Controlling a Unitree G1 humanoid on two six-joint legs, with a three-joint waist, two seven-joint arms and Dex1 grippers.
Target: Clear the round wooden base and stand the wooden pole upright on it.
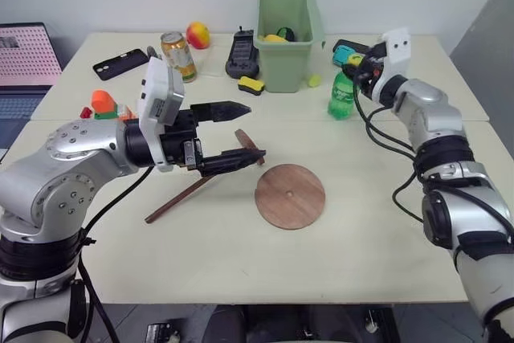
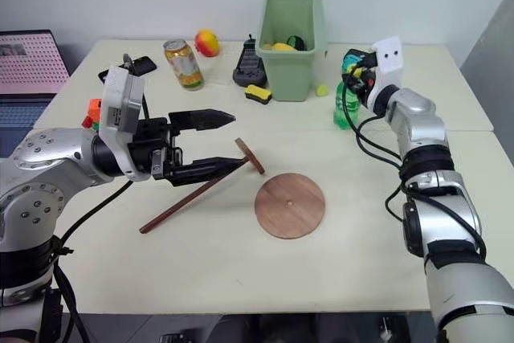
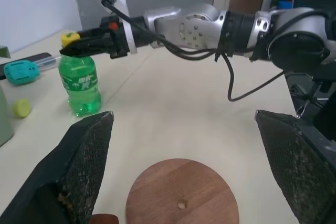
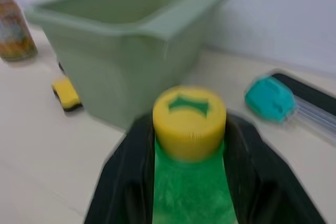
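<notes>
One round wooden base (image 1: 290,196) flat on the cream table (image 1: 241,271), bare on top, small centre hole visible, near the table's middle. One wooden pole (image 1: 181,199) lying on the table just left of the base, rod slanting toward the near left, its fixed disc (image 1: 250,147) tipped on edge at the far end, apart from the base. Left gripper (image 1: 241,133) hovering level above the pole's disc end, two black fingers spread wide, nothing between them, pointing toward the right. Right gripper (image 1: 354,70) reached out to the far right of the table, fingers pressed in on either side of the neck of one green bottle (image 1: 341,96), just under its yellow cap (image 4: 189,120); bottle standing upright on the table, beside the bin and well apart from the base. One pale green bin (image 1: 287,37) at the back, holding a few small items, yellow and dark. In front of the bin, one yellow-and-black sponge-like block (image 1: 250,85) and one small yellow-green ball (image 1: 314,80). One drink can (image 1: 177,55), one red-and-yellow fruit (image 1: 197,34), one black phone (image 1: 120,63) and one black handheld device (image 1: 242,55) along the back left. One teal object (image 4: 270,98) lying behind the bottle. One orange-and-green toy (image 1: 103,102) at the left edge, partly hidden by the left arm. One laptop (image 1: 26,70) open at the far left.
</notes>
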